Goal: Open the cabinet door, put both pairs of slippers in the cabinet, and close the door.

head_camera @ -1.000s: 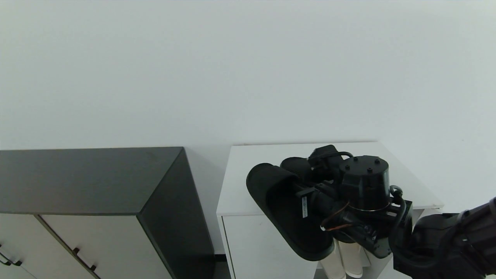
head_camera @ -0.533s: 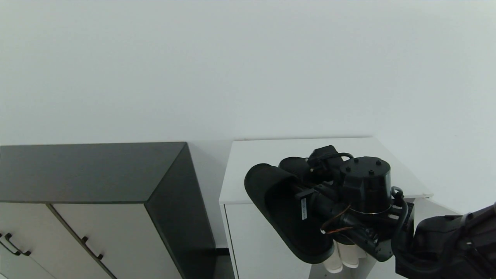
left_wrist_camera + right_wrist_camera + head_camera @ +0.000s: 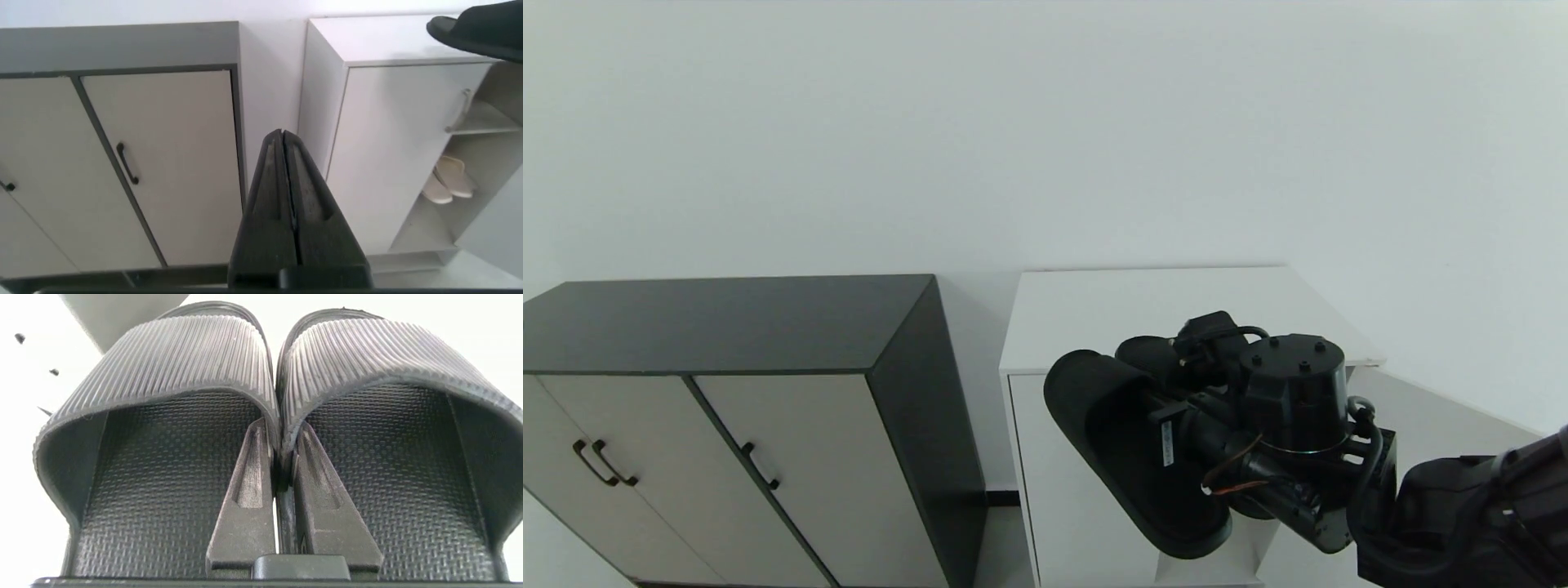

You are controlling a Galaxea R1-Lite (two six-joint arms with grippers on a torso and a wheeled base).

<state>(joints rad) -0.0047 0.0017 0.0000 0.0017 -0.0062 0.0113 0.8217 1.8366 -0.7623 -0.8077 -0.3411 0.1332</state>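
The pair of black ribbed rubber slippers (image 3: 1131, 445) (image 3: 196, 416) is hanging in the air in front of the white cabinet (image 3: 1160, 302) (image 3: 392, 41), side by side, with the closed toe ends pointing up and away from the robot. The right gripper (image 3: 282, 431) is carrying them: its two fingers are pinching the adjoining inner edges of both slippers between them, just under the ribbed straps. In the head view the slippers are overlapping the cabinet's top front edge and its front panel. In the left wrist view the white cabinet's left-hand door (image 3: 400, 155) is sitting shut, with a slim metal handle (image 3: 460, 110) near its right edge, while the right-hand compartment (image 3: 490, 147) is standing open. A pair of white slippers (image 3: 449, 175) is lying on the lower shelf inside it. The left gripper (image 3: 283, 139) is hovering lower down, well apart from both cabinets, with its fingers pressed together on nothing. Just left of the white cabinet a low cabinet with a dark grey top and pale beige doors (image 3: 727, 322) (image 3: 122, 45) is standing, its black bar handles (image 3: 760, 465) facing the robot. A plain white wall (image 3: 1045, 122) is rising behind both.
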